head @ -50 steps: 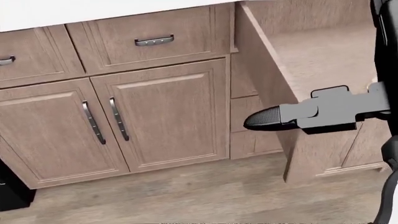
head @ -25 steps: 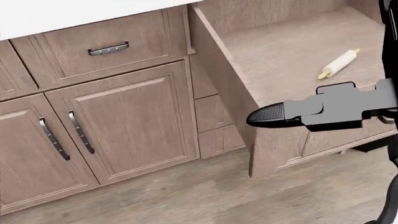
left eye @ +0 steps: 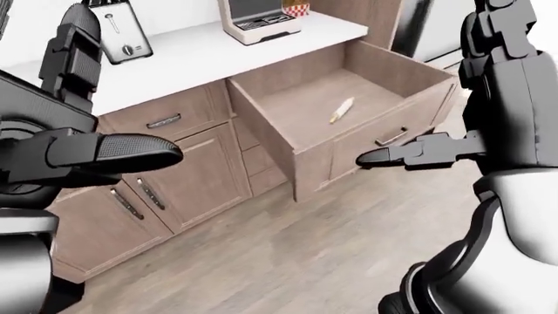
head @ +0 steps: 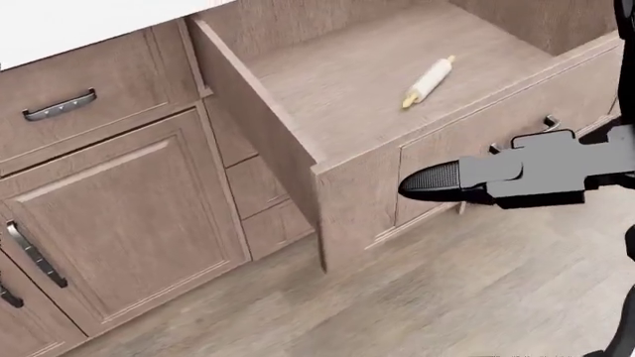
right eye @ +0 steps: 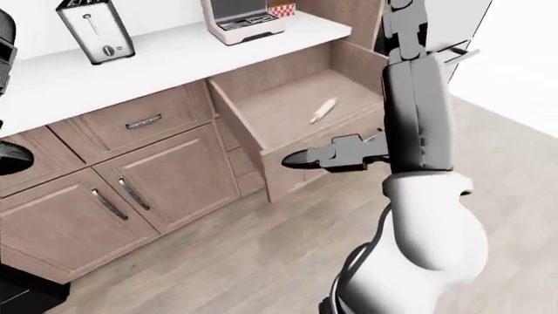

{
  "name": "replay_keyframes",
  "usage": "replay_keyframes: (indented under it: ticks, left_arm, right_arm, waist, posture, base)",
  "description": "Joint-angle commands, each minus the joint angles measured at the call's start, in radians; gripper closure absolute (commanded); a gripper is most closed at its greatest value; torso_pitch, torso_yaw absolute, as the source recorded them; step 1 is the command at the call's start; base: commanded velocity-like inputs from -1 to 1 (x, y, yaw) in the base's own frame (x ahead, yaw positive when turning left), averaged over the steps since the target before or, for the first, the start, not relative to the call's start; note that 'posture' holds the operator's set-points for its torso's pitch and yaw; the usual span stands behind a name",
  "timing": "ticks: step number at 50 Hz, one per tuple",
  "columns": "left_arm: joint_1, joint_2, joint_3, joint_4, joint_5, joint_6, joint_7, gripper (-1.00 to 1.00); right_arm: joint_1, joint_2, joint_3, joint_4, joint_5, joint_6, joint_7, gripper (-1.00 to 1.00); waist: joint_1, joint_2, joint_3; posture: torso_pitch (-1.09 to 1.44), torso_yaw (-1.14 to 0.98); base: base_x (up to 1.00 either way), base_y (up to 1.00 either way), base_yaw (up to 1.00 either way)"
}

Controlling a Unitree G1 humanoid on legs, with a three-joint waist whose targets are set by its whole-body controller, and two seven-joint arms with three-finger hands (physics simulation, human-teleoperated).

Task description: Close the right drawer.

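Right hand (head: 437, 182), fingers extended and grasping nothing, may skid off the open right drawer (head: 377, 178) front, jolting the rolling pin (head: 428, 81).

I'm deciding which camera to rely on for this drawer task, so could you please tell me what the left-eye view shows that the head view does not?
Only the left-eye view shows the white countertop with a toaster and another appliance, and the left robot hand, fingers extended, holding nothing. Only the head view shows close detail: the lower cabinet door's panel fills the left of the picture. Both show the right drawer pulled wide open, a rolling pin lying inside, and the right robot hand extended in front of the drawer's face, gripping nothing.
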Motion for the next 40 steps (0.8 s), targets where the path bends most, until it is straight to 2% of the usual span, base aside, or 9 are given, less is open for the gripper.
replay_keyframes:
  ticks: [1,8,9,17,21,22,31,34,40]
  left_arm:
    - [-0.022,0.019,0.032,0.007,0.016,-0.028,0.003,-1.00]
    - [-0.017,0.015,0.035,0.001,0.017,-0.028,0.002,-1.00]
    - [-0.014,0.015,0.038,-0.001,0.015,-0.028,0.003,-1.00]
    - [0.012,0.015,0.054,-0.014,0.010,-0.036,-0.003,-1.00]
    - [-0.002,0.016,0.041,-0.007,0.013,-0.036,0.003,-1.00]
    - [-0.003,0.018,0.043,-0.003,0.011,-0.036,0.000,-1.00]
    - [-0.012,0.018,0.039,0.011,0.022,-0.037,-0.012,-1.00]
    - [-0.019,0.021,0.036,0.011,0.018,-0.036,-0.006,-1.00]
    - [-0.026,0.039,0.045,0.009,-0.008,-0.041,0.009,-1.00]
  right_arm:
    - [-0.030,-0.001,0.012,-0.018,-0.003,-0.026,0.001,-1.00]
    - [-0.043,-0.004,0.008,-0.024,-0.020,-0.018,0.015,-1.00]
    - [-0.042,-0.004,0.008,-0.025,-0.021,-0.018,0.016,-1.00]
    - [-0.052,-0.006,0.009,-0.029,-0.040,-0.012,0.030,-1.00]
    - [-0.046,-0.003,0.005,-0.026,-0.031,-0.019,0.023,-1.00]
    - [-0.049,-0.004,0.006,-0.029,-0.036,-0.016,0.027,-1.00]
    - [-0.055,-0.006,0.001,-0.027,-0.043,-0.013,0.019,-1.00]
    - [-0.056,-0.007,0.000,-0.028,-0.044,-0.011,0.021,-1.00]
    - [-0.056,-0.004,-0.002,-0.030,-0.054,-0.004,0.022,-1.00]
  waist:
    - [0.005,0.000,-0.012]
    - [0.000,0.109,-0.006]
    - [0.012,0.072,0.001]
    - [-0.001,0.032,-0.008]
    - [0.005,-0.062,-0.046]
    - [-0.003,-0.029,-0.025]
    - [0.006,0.034,0.003]
    - [0.002,0.109,-0.012]
    - [-0.003,0.065,-0.008]
  posture:
    - [0.00,0.00]
    - [0.00,0.00]
    - [0.00,0.00]
    - [0.00,0.00]
    - [0.00,0.00]
    - [0.00,0.00]
    - [0.00,0.00]
    - [0.00,0.00]
    - [0.00,0.00]
  base:
    - [0.00,0.00,-0.33]
    - [0.00,0.00,-0.33]
    - [0.00,0.00,-0.32]
    - [0.00,0.00,-0.36]
    - [0.00,0.00,-0.38]
    - [0.00,0.00,-0.38]
    - [0.00,0.00,-0.39]
    - [0.00,0.00,-0.39]
    - [0.00,0.00,-0.39]
